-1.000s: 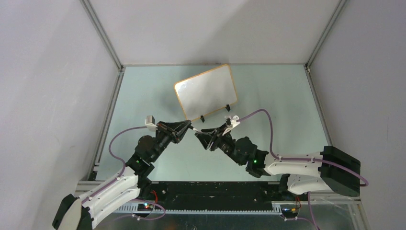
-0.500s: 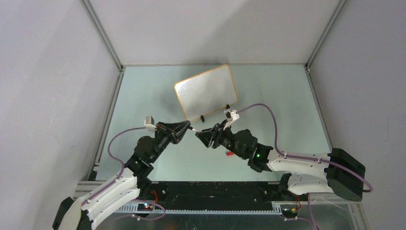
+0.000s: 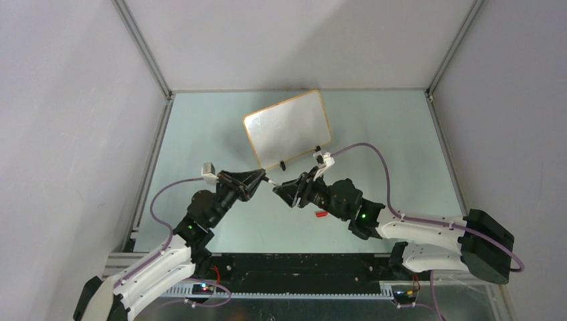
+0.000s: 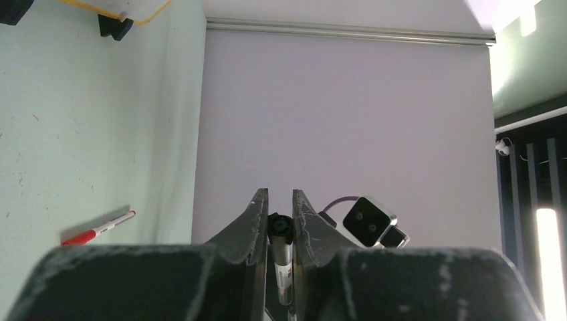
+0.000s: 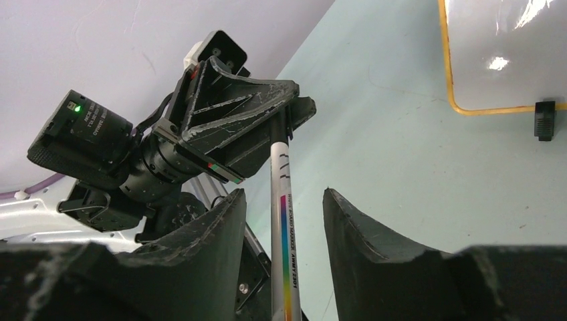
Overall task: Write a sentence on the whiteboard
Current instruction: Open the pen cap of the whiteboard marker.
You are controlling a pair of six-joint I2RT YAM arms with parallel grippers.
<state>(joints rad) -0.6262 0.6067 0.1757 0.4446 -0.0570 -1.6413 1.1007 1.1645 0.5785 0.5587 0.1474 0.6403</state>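
Two robot arms meet nose to nose over the pale green desk (image 3: pixel 401 134), a white marker (image 5: pixel 279 174) bridging them. The left jaws are pinched on the marker's black end, which the left wrist view shows wedged between the two fingers. The right jaws stand spread to either side of the barrel, where a rainbow stripe runs along it, and daylight shows on both sides, so they are not gripping it. The whiteboard (image 3: pixel 287 130) sits just beyond the meeting point, toward the back of the desk near its middle. It is turned askew, and its two black clip feet (image 3: pixel 283 165) point back at the arms. A red-tipped pen (image 4: pixel 100 229) lies on the desk under the right arm.
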